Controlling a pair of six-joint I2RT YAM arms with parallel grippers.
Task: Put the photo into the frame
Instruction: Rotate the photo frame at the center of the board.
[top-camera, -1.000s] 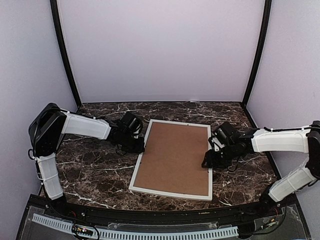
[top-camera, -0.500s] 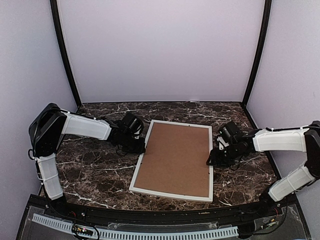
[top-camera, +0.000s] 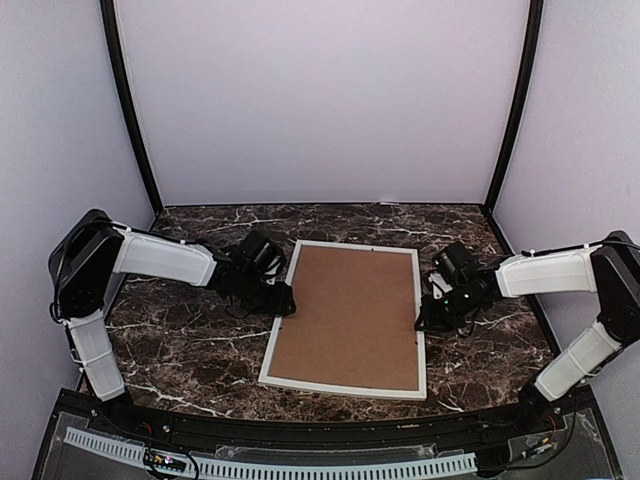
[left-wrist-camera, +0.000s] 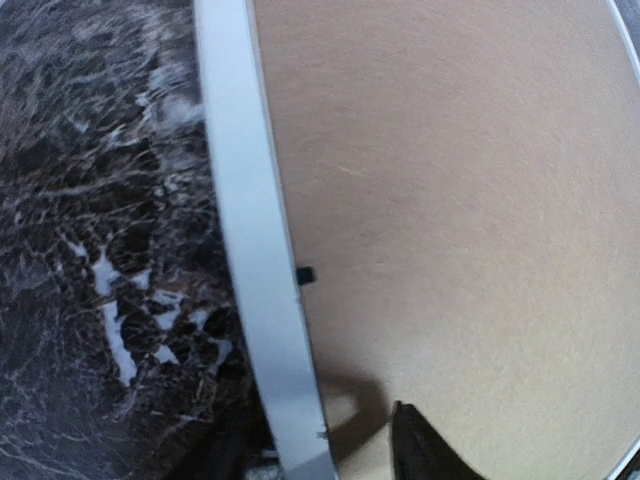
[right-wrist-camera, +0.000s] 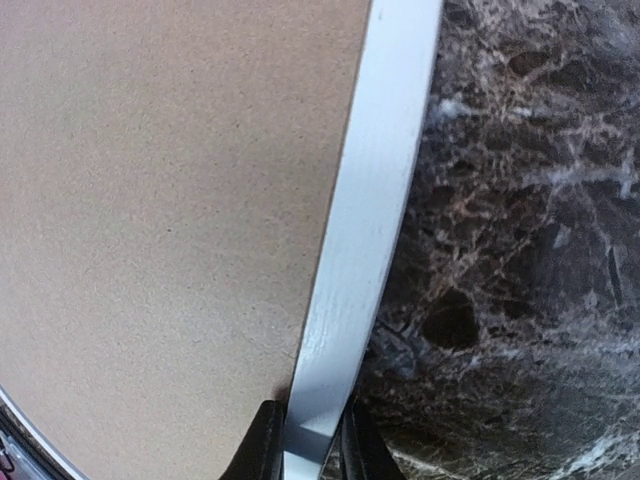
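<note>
Marble table is standing between lilac walls; white frame is lying brown-side up, right gripper clamping it, left gripper gaping.

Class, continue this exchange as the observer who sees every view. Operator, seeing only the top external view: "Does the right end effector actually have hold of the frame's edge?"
Observer: Yes. The right wrist view shows the right end effector with its fingers tight against both sides of the white rim of the frame.
Operator: And the left end effector?
Observer: Open. It straddles the rim, one finger over the brown backing board, the other outside over the table.
Operator: Is anything holding the board in?
Observer: A small black tab sticks out from the rim over the board's edge.
</note>
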